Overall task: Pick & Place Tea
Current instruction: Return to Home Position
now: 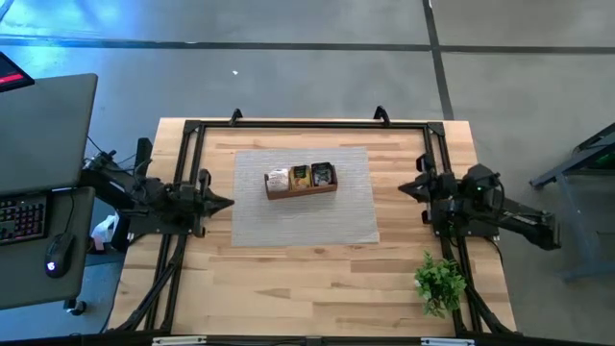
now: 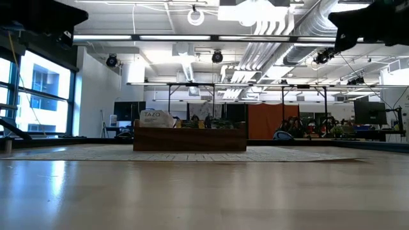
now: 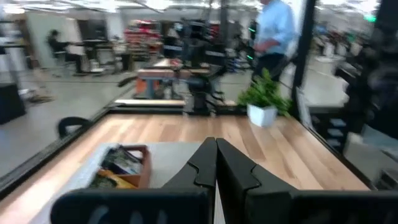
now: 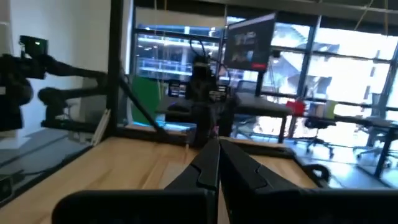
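Open-plan lab with glass walls and ceiling ducting behind; a person [image 3: 273,31] stood well beyond the desk's far side. Wooden desk [image 1: 288,288] with a black frame, grey mat [image 1: 356,221] in the middle.

Both arms were parked at the desk's edges, well apart from the mat's contents. Left gripper [image 1: 219,203] was at the left edge, pointing inward. Its fingers [image 3: 202,171] were pressed together and held nothing. Right gripper [image 1: 407,188] was at the right edge, with its fingers [image 4: 208,168] likewise closed up and empty.

Three-compartment wooden tray [image 1: 303,193] sat on the mat's upper-middle. Small green plant [image 1: 440,282] stood at the near right corner, off the mat.

All visible tea sachets [image 1: 300,177] were inside the tray: pale ones in the left compartment, yellow in the middle, dark in the right. No loose ones showed on the mat or the desk. The low view had a white TAZO sachet [image 2: 153,117] standing proud of the tray wall.

Handling, my read:
- Sachets look very light, thin and bendy, and likely slick against each other.
- They should be easy to crumple but not fragile.
- Best hold is a narrow pinch across the flat faces at an exposed top edge, with low force.
- Packed neighbours could drag out along with the one gripped.

Job looked done.
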Controlling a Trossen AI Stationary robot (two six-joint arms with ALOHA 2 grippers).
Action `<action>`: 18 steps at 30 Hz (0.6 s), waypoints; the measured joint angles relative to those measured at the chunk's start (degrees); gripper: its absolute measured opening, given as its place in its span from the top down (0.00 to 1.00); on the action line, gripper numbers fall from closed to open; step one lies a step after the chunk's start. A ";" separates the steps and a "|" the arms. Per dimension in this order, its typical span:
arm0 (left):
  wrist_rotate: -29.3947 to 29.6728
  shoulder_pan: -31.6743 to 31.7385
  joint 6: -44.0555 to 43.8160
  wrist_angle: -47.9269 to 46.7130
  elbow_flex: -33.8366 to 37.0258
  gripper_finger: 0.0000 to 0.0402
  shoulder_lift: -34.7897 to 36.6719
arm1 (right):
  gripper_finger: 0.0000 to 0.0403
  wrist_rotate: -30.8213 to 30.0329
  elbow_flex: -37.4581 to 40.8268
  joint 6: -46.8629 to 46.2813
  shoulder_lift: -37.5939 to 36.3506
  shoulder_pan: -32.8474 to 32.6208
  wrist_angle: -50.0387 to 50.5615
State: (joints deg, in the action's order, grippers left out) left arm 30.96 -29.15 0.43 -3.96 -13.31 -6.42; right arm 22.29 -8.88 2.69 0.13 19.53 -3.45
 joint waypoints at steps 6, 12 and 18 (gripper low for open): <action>-3.54 -0.07 0.81 0.10 4.93 1.00 3.15 | 0.99 0.78 2.47 -0.29 0.62 0.00 -2.48; -8.01 -0.11 2.85 3.36 10.42 1.00 6.04 | 0.98 1.34 3.20 1.88 0.60 0.00 -1.09; -7.07 -0.11 0.52 7.06 12.03 1.00 5.42 | 0.99 0.05 3.25 1.03 0.64 0.00 -0.23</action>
State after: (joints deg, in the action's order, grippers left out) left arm 23.89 -29.26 0.94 3.11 -1.28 -1.00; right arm 22.35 -5.63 3.72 0.78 19.53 -3.68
